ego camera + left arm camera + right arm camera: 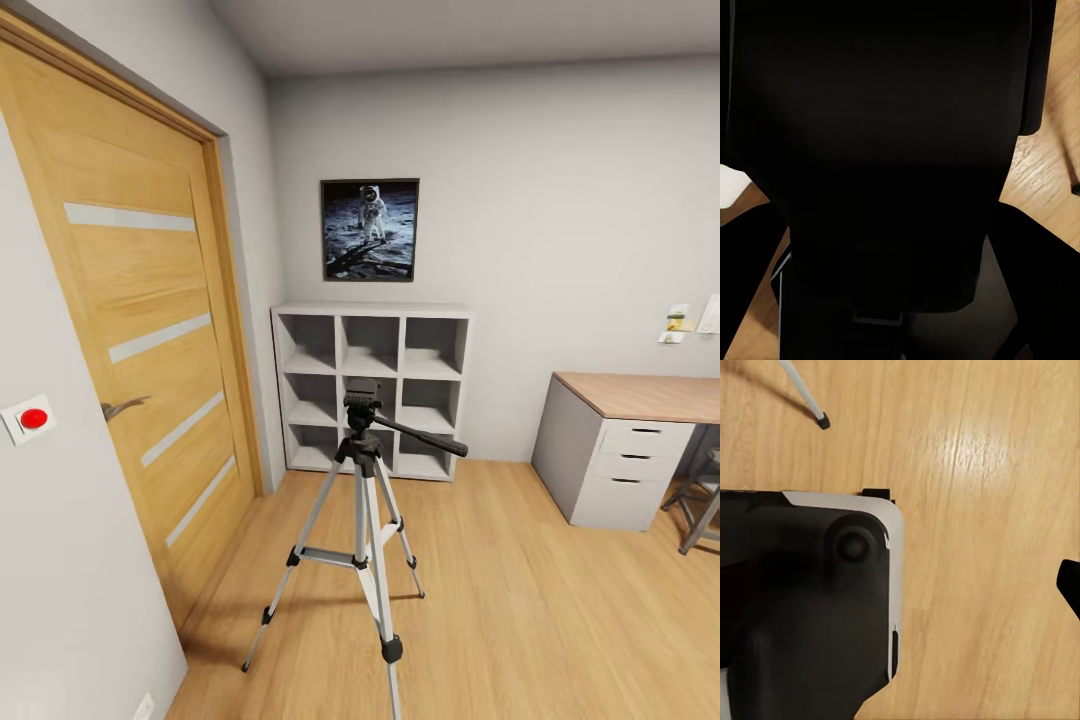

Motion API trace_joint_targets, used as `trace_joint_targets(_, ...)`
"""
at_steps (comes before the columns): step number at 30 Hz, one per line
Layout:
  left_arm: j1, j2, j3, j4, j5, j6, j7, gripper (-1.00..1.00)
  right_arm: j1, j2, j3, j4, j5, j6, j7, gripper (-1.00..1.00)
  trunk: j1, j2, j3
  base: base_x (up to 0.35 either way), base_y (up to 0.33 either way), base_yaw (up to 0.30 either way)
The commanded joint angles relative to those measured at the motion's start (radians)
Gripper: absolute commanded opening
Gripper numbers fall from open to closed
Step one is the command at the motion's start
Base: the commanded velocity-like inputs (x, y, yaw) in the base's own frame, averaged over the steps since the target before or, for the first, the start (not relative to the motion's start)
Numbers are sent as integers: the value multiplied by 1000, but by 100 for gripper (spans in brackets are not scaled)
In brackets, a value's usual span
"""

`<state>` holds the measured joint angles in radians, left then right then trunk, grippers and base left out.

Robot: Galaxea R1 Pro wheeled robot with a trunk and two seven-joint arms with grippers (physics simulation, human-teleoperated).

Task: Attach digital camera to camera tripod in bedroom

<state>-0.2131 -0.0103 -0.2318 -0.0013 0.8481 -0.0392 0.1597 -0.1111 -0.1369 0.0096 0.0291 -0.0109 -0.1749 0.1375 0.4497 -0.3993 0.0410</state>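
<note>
The camera tripod (362, 470) stands upright on the wood plank floor just ahead of me, silver legs spread. Its black head (361, 398) carries nothing, and its long pan handle (425, 435) points to the right. One of its black feet (823, 421) also appears in the right wrist view, next to my dark base (810, 607). The digital camera is in my left gripper. A black fingertip (1069, 585) of my right gripper pokes in at the frame's edge, with bare floor beside it. A large black shape (885, 150) blocks the left wrist view, and it is the digital camera.
An oak door (150, 350) is shut on the left wall, with a white wall plate (28, 418) bearing a red dot beside it. A white cube shelf (372, 390) stands behind the tripod. A desk with drawers (630, 440) and a stool (700, 500) are at the right.
</note>
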Motion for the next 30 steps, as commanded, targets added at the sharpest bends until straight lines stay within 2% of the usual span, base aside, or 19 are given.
trace_joint_targets(1,0,0,-9,0,7,-2,4,-100,-1,-2,1,3,-1,-6,4,100,0,-1,0,0,0,0)
trace_joint_targets(7,0,0,-9,-1,4,-1,4,-100,-1,-4,1,3,1,-4,5,100,0,-1,0,0,0,0)
trace_joint_targets(10,0,4,-16,-10,-9,-1,-7,-100,-1,-5,6,1,2,2,4,100,0,-1,0,0,0,0)
trace_joint_targets(22,-8,69,-19,-78,-24,58,3,-100,-2,-7,-4,-54,-1,29,-34,100,0,-1,0,0,0,0)
trace_joint_targets(26,-14,71,-18,-101,-23,80,3,-100,-2,-7,-6,-76,-3,51,-56,100,0,-1,0,0,0,0)
trace_joint_targets(27,-15,70,-18,-678,-22,338,2,-100,-2,-7,-6,-384,-3,179,-209,100,0,-1,0,0,0,0)
trace_joint_targets(30,-39,59,-16,-704,-21,359,-7,-100,-2,-6,-8,-429,1,199,-231,100,0,-1,0,0,0,0)
